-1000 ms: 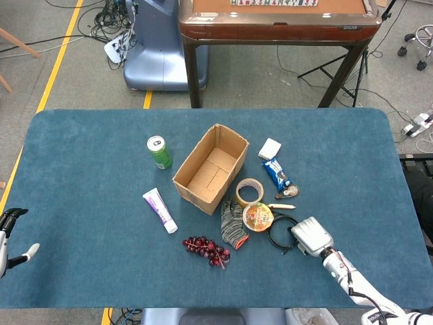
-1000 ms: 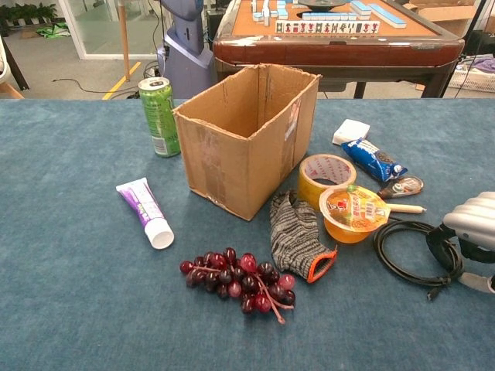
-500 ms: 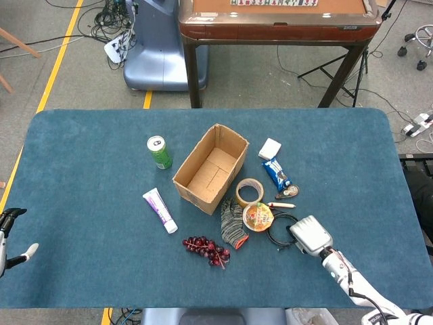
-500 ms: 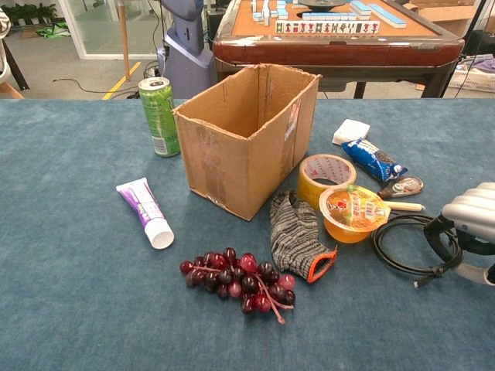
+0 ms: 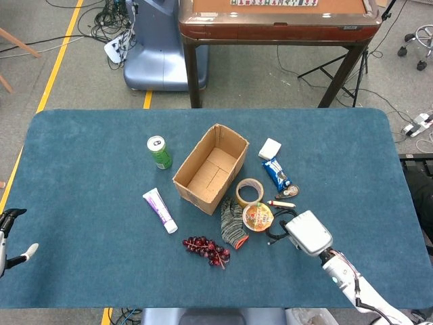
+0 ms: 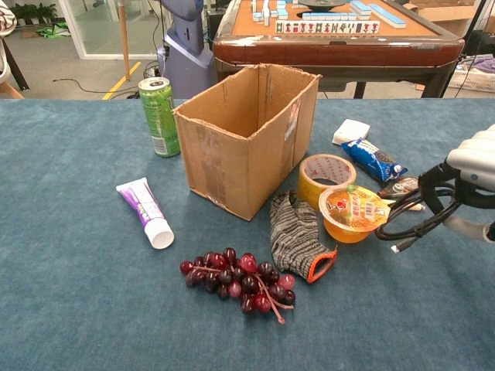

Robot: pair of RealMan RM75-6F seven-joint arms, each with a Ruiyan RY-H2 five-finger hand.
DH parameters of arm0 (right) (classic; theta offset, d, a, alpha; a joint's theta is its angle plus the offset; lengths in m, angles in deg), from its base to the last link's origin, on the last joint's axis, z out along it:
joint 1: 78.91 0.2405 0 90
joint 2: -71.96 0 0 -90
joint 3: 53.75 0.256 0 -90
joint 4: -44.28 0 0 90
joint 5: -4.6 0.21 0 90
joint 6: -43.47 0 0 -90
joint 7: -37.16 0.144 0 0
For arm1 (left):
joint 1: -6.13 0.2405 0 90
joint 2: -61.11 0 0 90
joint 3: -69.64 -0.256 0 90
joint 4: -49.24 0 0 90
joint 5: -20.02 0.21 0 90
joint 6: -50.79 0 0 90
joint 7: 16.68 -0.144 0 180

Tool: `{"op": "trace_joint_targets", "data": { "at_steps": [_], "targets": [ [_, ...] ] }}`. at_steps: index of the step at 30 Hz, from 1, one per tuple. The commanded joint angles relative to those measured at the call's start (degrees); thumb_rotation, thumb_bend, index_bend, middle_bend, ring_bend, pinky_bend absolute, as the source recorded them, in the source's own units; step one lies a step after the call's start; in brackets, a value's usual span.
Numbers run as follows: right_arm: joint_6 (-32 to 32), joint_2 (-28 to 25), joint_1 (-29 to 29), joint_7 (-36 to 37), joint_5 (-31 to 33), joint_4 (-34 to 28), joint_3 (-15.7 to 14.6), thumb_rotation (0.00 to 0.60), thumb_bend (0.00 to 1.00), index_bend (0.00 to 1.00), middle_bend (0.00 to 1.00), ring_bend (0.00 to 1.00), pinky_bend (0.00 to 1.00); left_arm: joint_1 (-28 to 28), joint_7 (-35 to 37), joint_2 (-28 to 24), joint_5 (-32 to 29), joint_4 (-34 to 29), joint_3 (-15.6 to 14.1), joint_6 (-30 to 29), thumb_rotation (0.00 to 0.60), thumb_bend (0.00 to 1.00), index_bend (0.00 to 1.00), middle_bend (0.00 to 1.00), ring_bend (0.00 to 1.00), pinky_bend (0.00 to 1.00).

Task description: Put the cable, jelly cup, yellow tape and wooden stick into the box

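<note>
Cable [image 6: 421, 202] in right hand [image 6: 478, 182], aloft.

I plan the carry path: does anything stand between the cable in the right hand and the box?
Yes. The jelly cup, yellow tape and glove lie between the cable, lifted in the right hand, and the box.

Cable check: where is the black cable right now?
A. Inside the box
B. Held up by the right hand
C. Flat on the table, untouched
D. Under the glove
B: the right hand holds the cable lifted, its loop hanging beside the jelly cup.
</note>
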Motion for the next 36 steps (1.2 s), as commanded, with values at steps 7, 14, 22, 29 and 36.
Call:
{"op": "trace_joint_targets", "data": {
  "at_steps": [7,14,22,29,36],
  "targets": [
    [-4.7,-5.5,-0.6,-4.4,-3.4,-9.2,2.1,0.6,0.45,0.74,1.0,1.0,1.0,0.0,-0.2,0.0,-0.4,-0.1,0.0,0.4,0.6,0.13,0.25,0.3,0.3,0.5],
    [-6.8,-8.5,0.1,-7.0,-5.0,-15.4,5.3,0.6,0.45,0.74,1.0,1.0,1.0,-0.1,0.1,0.0,-0.2,-0.1,0.1,0.2,0.6,0.13,0.27,0.34,0.3,0.5],
    [-6.4,-9.1,2.9,-9.4,-2.9,-20.2,10.7,0.6,0.45,0.74,1.0,1.0,1.0,0.0,0.1,-0.1,0.3,0.0,-0.1,0.0,0.6,0.13,0.27,0.34,0.3,0.5],
    [-5.6,-8.0,6.8,-11.0,3.1,-21.8,17.1,0.6,0.45,0.74,1.0,1.0,1.0,0.2,0.5,-0.3,0.6,-0.2,-0.1,-0.5,0.6,0.13,0.27,0.34,0.3,0.5],
    [-3.6,-3.8,12.6,-12.1,11.5,-17.1,22.6,0.6,0.45,0.74,1.0,1.0,1.0,0.2,0.3,-0.3,1.0,-0.4,-0.2,-0.8,0.6,0.13,0.27,0.34,0.3,0.5]
  ]
}}
